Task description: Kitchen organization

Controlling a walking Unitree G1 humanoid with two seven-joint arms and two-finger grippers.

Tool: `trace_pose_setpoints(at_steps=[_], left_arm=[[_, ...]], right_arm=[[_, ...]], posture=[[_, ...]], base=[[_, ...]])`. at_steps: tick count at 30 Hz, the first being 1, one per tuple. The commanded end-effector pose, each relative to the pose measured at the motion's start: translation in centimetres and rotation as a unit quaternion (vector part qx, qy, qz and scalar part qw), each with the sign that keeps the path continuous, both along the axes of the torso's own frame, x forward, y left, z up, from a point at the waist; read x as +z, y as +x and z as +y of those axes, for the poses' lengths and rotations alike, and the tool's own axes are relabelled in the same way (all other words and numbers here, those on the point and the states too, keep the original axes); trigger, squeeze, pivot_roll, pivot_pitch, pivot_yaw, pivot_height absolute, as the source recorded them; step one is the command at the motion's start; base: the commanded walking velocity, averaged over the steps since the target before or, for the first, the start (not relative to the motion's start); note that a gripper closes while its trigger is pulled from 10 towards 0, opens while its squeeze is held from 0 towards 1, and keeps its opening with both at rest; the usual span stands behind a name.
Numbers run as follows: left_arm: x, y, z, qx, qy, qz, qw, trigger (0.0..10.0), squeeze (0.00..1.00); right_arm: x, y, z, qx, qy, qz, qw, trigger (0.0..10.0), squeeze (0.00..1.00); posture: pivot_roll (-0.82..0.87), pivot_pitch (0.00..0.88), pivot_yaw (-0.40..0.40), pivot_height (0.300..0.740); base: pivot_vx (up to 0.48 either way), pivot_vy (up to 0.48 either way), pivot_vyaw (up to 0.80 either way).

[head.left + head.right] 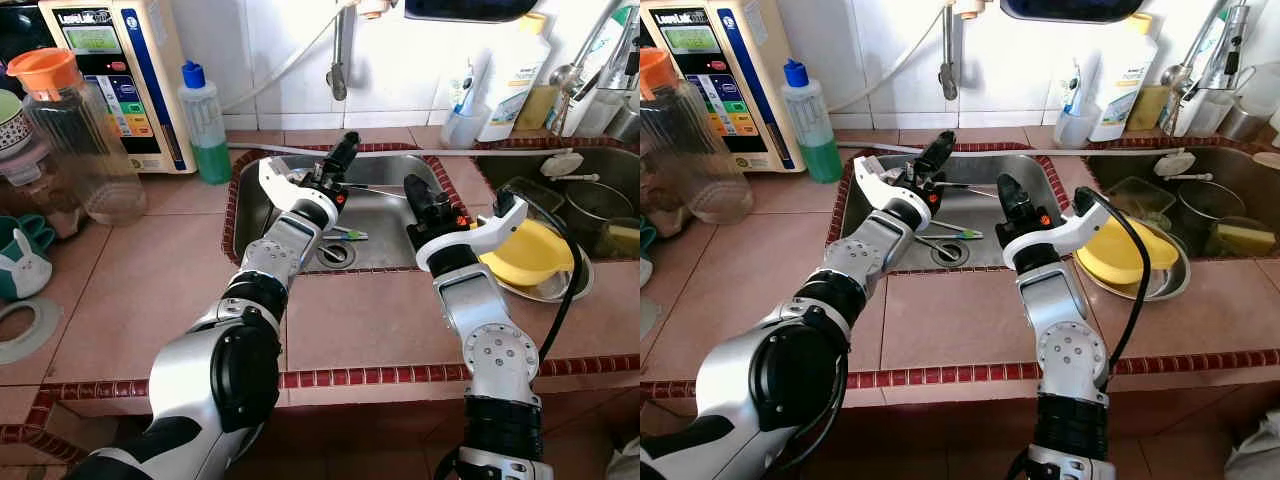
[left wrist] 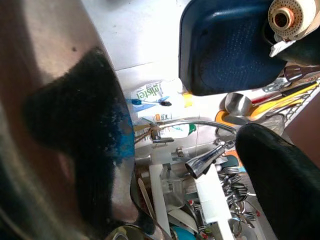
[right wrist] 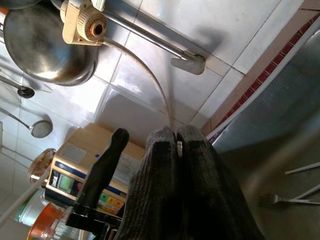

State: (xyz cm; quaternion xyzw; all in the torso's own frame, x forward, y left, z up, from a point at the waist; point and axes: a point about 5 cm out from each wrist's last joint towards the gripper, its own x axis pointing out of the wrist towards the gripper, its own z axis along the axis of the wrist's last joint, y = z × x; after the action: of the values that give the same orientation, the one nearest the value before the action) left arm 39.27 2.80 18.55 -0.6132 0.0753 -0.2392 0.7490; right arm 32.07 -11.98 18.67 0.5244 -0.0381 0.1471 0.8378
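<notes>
Faintly, dispenser (image 1: pixel 118 80) reads "LeveLuk"

Head stereo pair: looks down, both eyes sharing sink (image 1: pixel 300 215) beneath both grippers | left wrist: faces up past its fingers, wall close | right wrist: along pressed-together fingertips (image 3: pixel 177 150), tiles beyond

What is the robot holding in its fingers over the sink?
A metal utensil, as far as can be seen. The left gripper has it between its fingers, and the right gripper is shut on itself, both above the sink.
</notes>
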Motion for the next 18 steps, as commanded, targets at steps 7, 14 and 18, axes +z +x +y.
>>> trace_pose_setpoints(at_steps=[7, 14, 18], left_arm=[[1.00, -0.04, -1.11, -0.011, -0.008, -0.012, 1.000, 0.0, 0.00], [0.76, -0.02, -0.82, -0.004, -0.004, -0.011, 1.000, 0.0, 0.00], [0.33, -0.01, -0.44, 0.005, 0.005, -0.007, 1.000, 0.0, 0.00]], right_arm=[[0.74, -0.07, 1.10, 0.008, 0.020, -0.014, 1.000, 10.0, 0.00], [0.75, 0.40, 0.81, -0.013, -0.001, -0.015, 1.000, 10.0, 0.00], [0.66, 0.76, 0.60, -0.034, -0.029, -0.012, 0.999, 10.0, 0.00]], posture=[[0.02, 0.000, 0.025, 0.740], [0.02, 0.000, 0.024, 0.740], [0.03, 0.000, 0.021, 0.740]], base=[[0.000, 0.000, 0.00], [0.000, 0.000, 0.00], [0.000, 0.000, 0.00]])
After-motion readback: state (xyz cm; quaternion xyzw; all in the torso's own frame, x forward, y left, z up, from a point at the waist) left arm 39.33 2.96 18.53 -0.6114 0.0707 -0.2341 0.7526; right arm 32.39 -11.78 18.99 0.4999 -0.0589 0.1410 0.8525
